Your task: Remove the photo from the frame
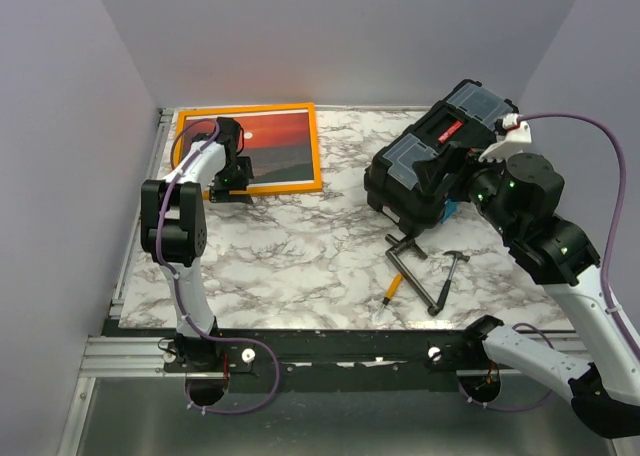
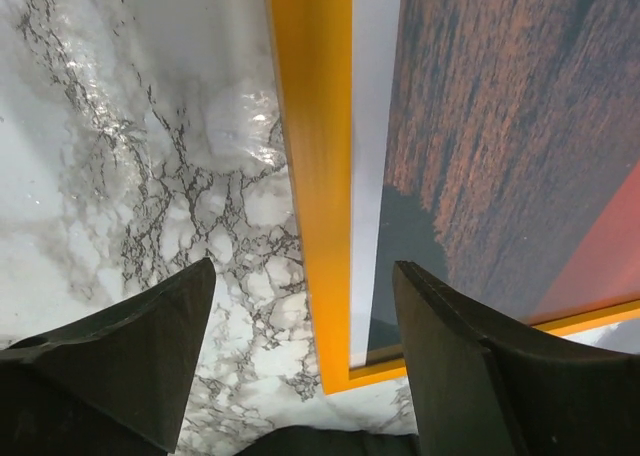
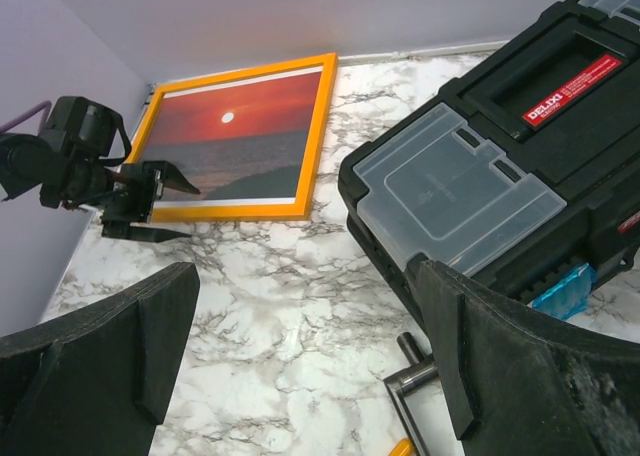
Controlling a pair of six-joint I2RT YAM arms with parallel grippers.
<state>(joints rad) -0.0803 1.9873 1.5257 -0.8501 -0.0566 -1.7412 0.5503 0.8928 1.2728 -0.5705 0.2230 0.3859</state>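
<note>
Orange frame [image 2: 310, 176] rail between left pincer [image 2: 302, 264] jaws (top view hides this).

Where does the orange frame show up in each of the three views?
Top external: the frame lies flat at the far left of the table.
Left wrist: the frame runs top to bottom through the middle, with one corner near the bottom.
Right wrist: the frame is upper left, left of the black toolbox.
Shared landmark: the sunset photo inside it, visible in all three views.
</note>
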